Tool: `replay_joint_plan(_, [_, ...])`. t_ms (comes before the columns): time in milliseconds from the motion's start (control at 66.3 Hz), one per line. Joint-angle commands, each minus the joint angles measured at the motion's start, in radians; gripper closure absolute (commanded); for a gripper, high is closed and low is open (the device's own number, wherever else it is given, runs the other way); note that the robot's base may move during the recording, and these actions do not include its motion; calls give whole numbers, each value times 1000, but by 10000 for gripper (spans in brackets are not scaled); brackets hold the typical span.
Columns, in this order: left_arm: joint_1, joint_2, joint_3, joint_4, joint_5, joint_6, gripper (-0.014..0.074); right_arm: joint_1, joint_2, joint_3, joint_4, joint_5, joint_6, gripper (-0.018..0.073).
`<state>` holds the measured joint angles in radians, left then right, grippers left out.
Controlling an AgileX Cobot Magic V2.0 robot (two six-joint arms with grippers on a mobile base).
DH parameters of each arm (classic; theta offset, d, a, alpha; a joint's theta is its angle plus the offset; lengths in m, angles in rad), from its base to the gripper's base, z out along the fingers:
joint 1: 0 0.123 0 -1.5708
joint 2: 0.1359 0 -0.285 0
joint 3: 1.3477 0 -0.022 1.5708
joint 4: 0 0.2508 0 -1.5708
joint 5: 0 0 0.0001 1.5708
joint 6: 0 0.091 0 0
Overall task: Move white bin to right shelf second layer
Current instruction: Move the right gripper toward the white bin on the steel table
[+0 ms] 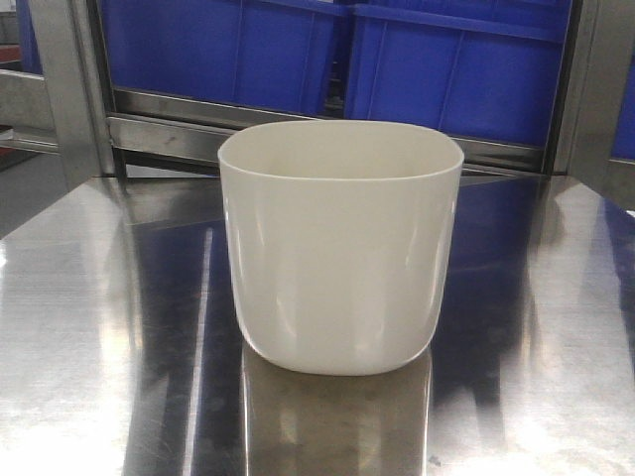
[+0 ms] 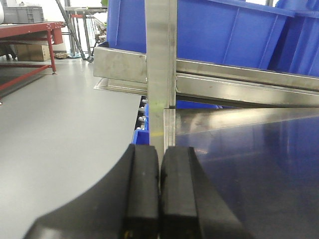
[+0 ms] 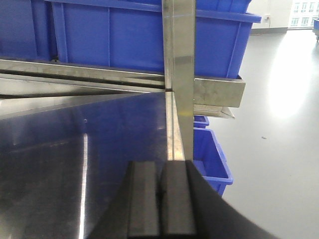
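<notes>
One white bin (image 1: 340, 248) stands upright on the steel tabletop (image 1: 89, 337), near its middle in the front view. Its mouth faces up, and its glossy walls taper to a rounded base that rests flat on the metal. Nothing touches it; its reflection lies on the sheet just below. Behind it, well apart, large blue crates (image 1: 446, 59) sit side by side on a steel rack rail (image 1: 169, 134) running across the table's back edge.

The left gripper (image 2: 160, 159) is clenched: its two black pads (image 2: 142, 189) press together along their length with nothing between them. It hovers at the table's left edge (the side toward the grey floor (image 2: 60, 129)), pointing at an upright steel post (image 2: 160, 59). The right gripper (image 3: 160, 174) is likewise closed tight on nothing, pads meeting, at the opposite edge facing a second steel post (image 3: 180, 55). A smaller blue crate (image 3: 212, 159) lies lower down, just beyond the table's edge.
</notes>
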<state>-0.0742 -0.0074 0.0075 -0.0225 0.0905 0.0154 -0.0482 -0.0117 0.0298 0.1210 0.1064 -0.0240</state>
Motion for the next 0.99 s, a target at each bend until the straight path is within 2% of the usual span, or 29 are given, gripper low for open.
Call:
replay_joint_plan(0, [-3,-16,37,-6,-81,-3,512,-2,-19,-16,-11,-95,0,502])
replay_joint_plan(106, [-3,-16,37,-6,-81,-3,512,-2,-19,-34,-11,-89,0,502])
replay_joint_plan(271, [-3,-16,37,-6,-81,-3,512,-2,6,-132,-11,16,0,502])
replay_joint_plan(648, [-3,-16,37,-6,-81,-3,512,7,285,-303,-5,67,1,502])
replay_joint_plan(829, [-3,-16,37,-6,-81,-3,512,93,437,-394,-20,115,1,502])
replay_joint_plan(920, [-3,-16,37,-6,-81,-3,512,173,534,-441,-51,161,9,498])
replay_joint_plan(980, [-3,-16,37,-6,-81,-3,512,229,608,-474,-75,178,52,468])
